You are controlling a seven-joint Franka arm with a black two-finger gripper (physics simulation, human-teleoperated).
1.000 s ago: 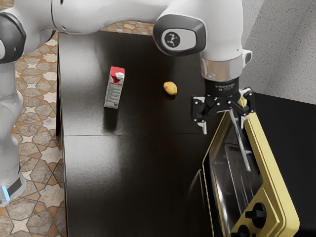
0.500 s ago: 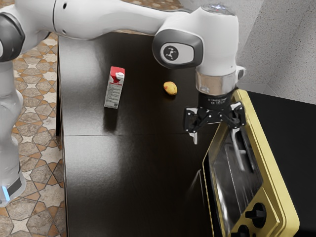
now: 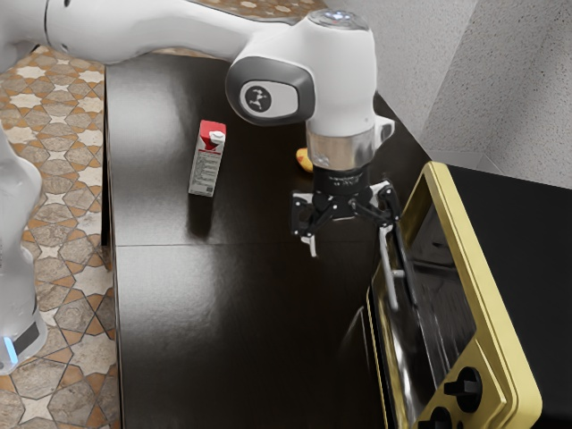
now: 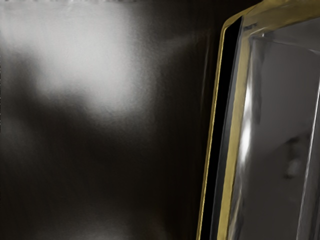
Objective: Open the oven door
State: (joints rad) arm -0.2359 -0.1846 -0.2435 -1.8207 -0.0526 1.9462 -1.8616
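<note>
Reaching over a dark table, a white arm points its black gripper downward at the front of a yellow oven; the jaws stand wide apart, one of them close beside the upper part of the metal handle, though whether they touch cannot be told. The door is partly open, its handle edge tilted out from the oven's yellow frame, with a gap between them; the oven stands at the exterior view's right, two black knobs on its front near the lower edge of that view. Well apart from the oven, a red and white carton stands on the table; between carton and gripper lies a small yellow potato, partly hidden by the arm; patterned tiles cover the floor beside the table.
</note>
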